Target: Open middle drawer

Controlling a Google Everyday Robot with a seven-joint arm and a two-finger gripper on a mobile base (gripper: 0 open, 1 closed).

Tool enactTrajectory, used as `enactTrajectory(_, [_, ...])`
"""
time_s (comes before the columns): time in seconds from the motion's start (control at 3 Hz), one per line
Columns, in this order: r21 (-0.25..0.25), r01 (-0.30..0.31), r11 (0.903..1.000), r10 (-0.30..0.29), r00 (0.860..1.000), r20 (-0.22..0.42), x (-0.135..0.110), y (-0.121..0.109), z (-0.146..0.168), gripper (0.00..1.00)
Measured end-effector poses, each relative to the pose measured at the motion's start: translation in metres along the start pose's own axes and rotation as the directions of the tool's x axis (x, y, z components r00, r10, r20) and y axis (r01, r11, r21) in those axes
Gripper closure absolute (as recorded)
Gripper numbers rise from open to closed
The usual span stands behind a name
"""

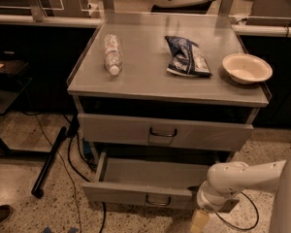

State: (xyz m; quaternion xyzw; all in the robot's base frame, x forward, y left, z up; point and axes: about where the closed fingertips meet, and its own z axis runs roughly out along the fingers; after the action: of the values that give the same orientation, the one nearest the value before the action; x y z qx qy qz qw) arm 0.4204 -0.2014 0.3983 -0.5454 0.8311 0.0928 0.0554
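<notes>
The middle drawer [150,176] is the lower of the two grey drawers I can see. It stands pulled out towards me, showing its flat grey tray, with a small dark loop handle [158,201] at the centre of its front. My gripper [200,220] is at the end of the white arm [242,178], low at the right end of that drawer's front and to the right of the handle. It is near the floor, and its tip is pale yellow. I cannot tell whether it touches the drawer front.
The drawer above [162,132] is closed. On the cabinet top [145,76] lie a plastic bottle [112,53], a blue chip bag [186,56] and a white bowl [247,68]. A black pole [51,161] and cables [75,178] lie on the floor at the left.
</notes>
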Motion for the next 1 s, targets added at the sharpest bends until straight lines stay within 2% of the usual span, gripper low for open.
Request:
enactTrajectory(0.33, [-0.006, -0.026, 0.9996, 0.026, 1.000, 0.000, 0.018, 0.020, -0.007, 0.00])
enactTrajectory(0.67, [-0.032, -0.085, 0.9959, 0.085, 0.996, -0.014, 0.065, 0.080, -0.024, 0.00])
enactTrajectory(1.0, [-0.046, -0.080, 0.9957, 0.079, 0.997, -0.020, 0.071, 0.087, -0.024, 0.00])
